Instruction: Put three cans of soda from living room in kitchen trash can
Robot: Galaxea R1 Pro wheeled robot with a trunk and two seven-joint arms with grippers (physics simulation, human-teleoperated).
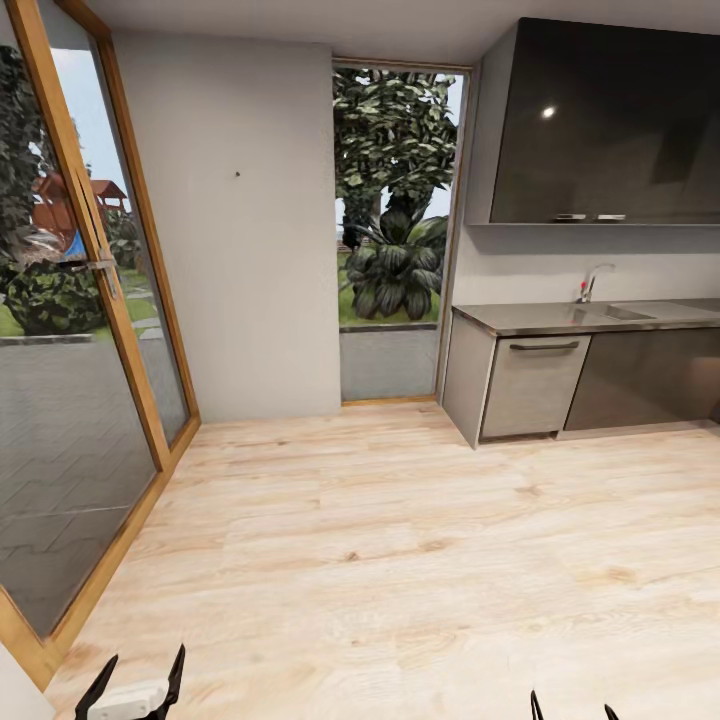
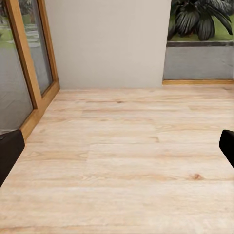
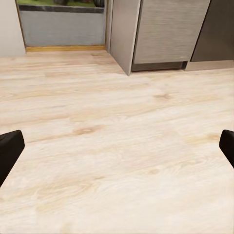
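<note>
— Kitchen (image 1: pixel 560 330) is where I stand. Where does it lie from your fingers?

— Ahead of both pairs. Past my right fingers (image 3: pixel 117 151) is the grey steel counter (image 1: pixel 600 318), with its sink (image 1: pixel 612 313) and tap (image 1: pixel 590 283) on top, and the glossy dark wall cabinet (image 1: pixel 610 125) hanging above it. A pale drawer front (image 1: pixel 532 383) with a dark handle sits under the counter, nearest my right side.

— And the fingers themselves?

— My left fingers (image 2: pixel 117 148) are spread wide apart, nothing between them but light wood floor (image 1: pixel 400 560). My right ones are likewise apart and empty over the same floor. In the head view I see the dark tips of my left pair (image 1: pixel 135 682) low down, and only the very tips of my right pair (image 1: pixel 570 708).

— What is beyond your left fingers?

— A plain grey wall (image 1: pixel 240 230) straight ahead, and off to the outer side of them a wood-framed glass door (image 1: pixel 90 330). Between wall and counter is a tall window (image 1: pixel 398 230) with a leafy dark plant (image 1: pixel 398 265) outside.
</note>
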